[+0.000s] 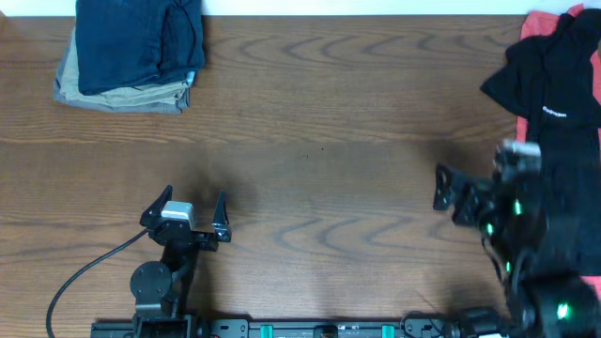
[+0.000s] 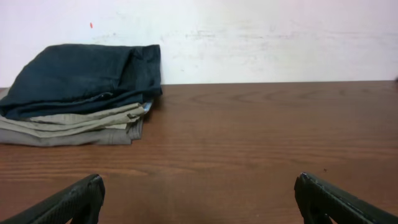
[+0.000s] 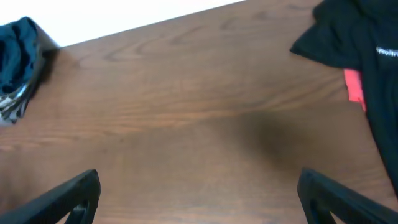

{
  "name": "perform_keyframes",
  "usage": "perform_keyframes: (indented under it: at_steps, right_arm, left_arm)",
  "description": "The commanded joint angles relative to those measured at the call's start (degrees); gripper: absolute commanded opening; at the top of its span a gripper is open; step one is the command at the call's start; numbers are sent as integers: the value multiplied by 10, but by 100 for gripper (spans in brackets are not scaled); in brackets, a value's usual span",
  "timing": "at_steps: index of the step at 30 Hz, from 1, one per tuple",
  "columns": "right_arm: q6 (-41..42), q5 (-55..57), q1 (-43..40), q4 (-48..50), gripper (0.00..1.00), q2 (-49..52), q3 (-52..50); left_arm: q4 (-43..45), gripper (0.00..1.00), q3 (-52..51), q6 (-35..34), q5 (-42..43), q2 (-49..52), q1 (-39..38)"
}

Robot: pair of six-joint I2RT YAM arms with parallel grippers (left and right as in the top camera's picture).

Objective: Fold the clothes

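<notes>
The dark navy garment (image 1: 141, 38) lies folded at the table's far left corner, on top of folded khaki trousers (image 1: 122, 94). It also shows in the left wrist view (image 2: 81, 78) and at the left edge of the right wrist view (image 3: 15, 53). My left gripper (image 1: 192, 199) is open and empty over bare wood near the front left, well short of the stack (image 2: 199, 193). My right gripper (image 1: 449, 197) is open and empty at the right, pointing toward the table's far side over bare wood (image 3: 199, 186).
A black T-shirt with small white lettering (image 1: 554, 75) lies crumpled at the right edge, over a pink-red cloth (image 1: 545, 23); both show in the right wrist view (image 3: 354, 37). A white wall stands behind the table's far edge.
</notes>
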Motion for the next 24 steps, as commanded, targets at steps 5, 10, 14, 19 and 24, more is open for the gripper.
perform_keyframes:
  at_steps: [5, 10, 14, 19, 24]
  right_arm:
    - [2, -28, -65, 100, 99, -203, -194]
    - [2, -48, -87, 158, 99, -296, -287]
    - [-1, -49, -88, 224, 99, -347, -347]
    - [-1, -71, -88, 339, 99, -361, -409]
    - [-1, -79, -88, 426, 99, -361, -453]
  left_arm:
    - [-19, 98, -9, 4, 8, -4, 3]
    - [-19, 98, -9, 4, 8, -4, 3]
    - [-19, 98, -9, 4, 8, -4, 3]
    - [-19, 98, -9, 4, 8, -4, 3]
    - [-19, 98, -9, 4, 8, -4, 3]
